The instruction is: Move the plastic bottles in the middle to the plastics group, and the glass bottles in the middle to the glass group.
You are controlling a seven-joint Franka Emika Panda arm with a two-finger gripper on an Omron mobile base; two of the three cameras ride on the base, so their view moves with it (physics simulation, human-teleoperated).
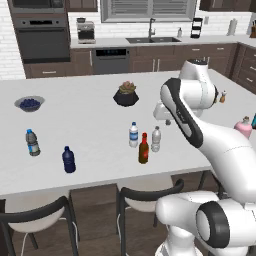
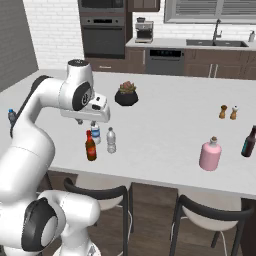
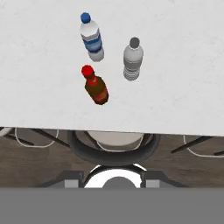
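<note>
Three bottles stand together mid-counter: a clear one with a blue label (image 1: 133, 135) (image 3: 92, 38), a plain greyish one (image 1: 156, 139) (image 3: 132, 59), and a slim red-brown one with a red cap (image 1: 144, 149) (image 3: 95, 85). My gripper (image 1: 166, 120) (image 2: 86, 122) hangs open above them, empty and touching nothing, its tips wide apart. At the left stand the navy bottle (image 1: 69, 159) and the blue-capped clear bottle (image 1: 32, 142). At the right stand the pink bottle (image 2: 209, 154) (image 1: 244, 126) and the dark teal bottle (image 2: 248, 141).
A plant in a black pot (image 1: 126, 94) sits behind the middle bottles, and a bowl of blueberries (image 1: 30, 103) lies far left. Salt and pepper shakers (image 2: 228, 112) stand toward the right. Stools (image 1: 145, 200) line the counter's near edge (image 3: 109, 127).
</note>
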